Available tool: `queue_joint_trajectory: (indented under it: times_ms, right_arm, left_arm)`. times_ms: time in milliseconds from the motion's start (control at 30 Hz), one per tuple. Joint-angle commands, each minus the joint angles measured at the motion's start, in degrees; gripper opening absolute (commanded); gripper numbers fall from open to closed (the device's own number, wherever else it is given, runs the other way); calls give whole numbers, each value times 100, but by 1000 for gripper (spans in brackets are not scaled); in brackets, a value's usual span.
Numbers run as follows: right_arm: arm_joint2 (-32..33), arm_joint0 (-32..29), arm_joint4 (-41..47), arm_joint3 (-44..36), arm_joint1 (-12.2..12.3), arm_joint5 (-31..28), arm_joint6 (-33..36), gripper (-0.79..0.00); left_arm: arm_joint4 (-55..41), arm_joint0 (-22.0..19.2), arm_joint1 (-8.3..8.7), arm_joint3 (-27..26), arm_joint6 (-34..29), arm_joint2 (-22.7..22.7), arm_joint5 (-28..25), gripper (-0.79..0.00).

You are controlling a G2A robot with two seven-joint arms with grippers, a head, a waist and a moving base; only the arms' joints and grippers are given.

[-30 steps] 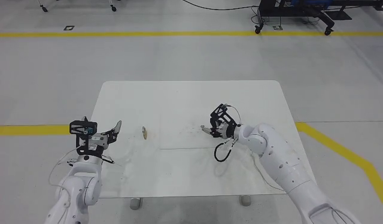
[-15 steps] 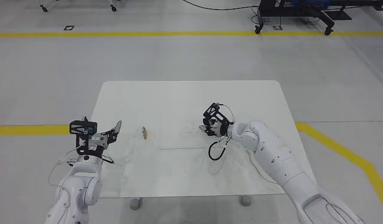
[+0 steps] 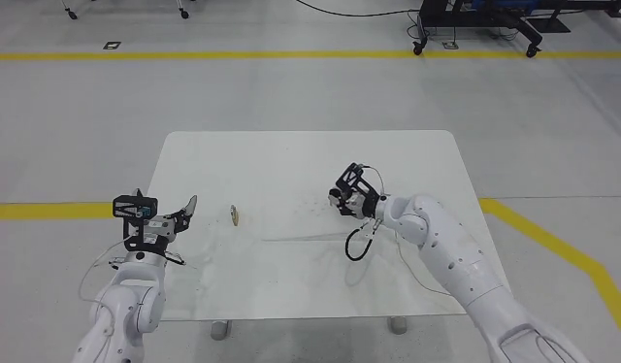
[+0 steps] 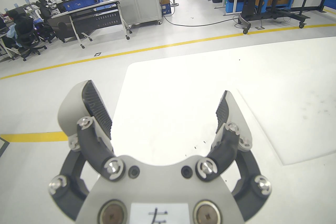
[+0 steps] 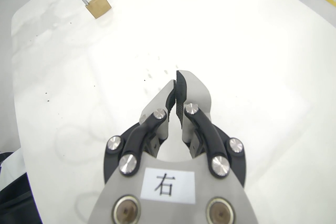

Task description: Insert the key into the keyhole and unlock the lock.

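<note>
A brass padlock (image 3: 233, 214) with a silver shackle stands upright on the white table (image 3: 291, 159), left of centre; the right wrist view shows the padlock (image 5: 95, 3) well ahead of the fingers. My right gripper (image 3: 336, 198) hovers near the table's middle, to the right of the lock. Its pads (image 5: 181, 93) are pressed together, so the right gripper (image 5: 175, 76) is shut. I cannot tell whether something thin is pinched between them. My left gripper (image 3: 184, 215) sits at the table's left edge, and the left wrist view shows the left gripper (image 4: 160, 101) wide open and empty.
A black cable (image 3: 357, 247) loops from the right wrist over the table. Small dark specks (image 5: 149, 76) dot the surface ahead of the right gripper. The table's rounded corner (image 4: 131, 67) and a yellow floor line (image 3: 291, 54) lie beyond.
The right gripper shifted a little toward the lock, then came back right and slightly toward the table's far side. The left arm and the lock kept still.
</note>
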Motion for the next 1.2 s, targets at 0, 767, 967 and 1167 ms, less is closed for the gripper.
queue_joint_trajectory:
  times_ms: [0,767,967,1167]
  right_arm:
    - [157,-183,-13,-238,58,-41,-92,-785]
    - [362,-640,-86,-642,159,-96,-302,-785]
    - [256,-546,-250,-560,144,-151,-503,-785]
    - [254,-426,-233,-398,149,-350,-602,-785]
  left_arm:
    - [0,0,0,0,0,0,0,0]
    - [300,146,-3,-958,-292,491,-726,0]
    - [1511,-555,-78,-820,-956,1812,-1025,0]
    - [2250,-1328,-298,241,-1054,3081,-390,0]
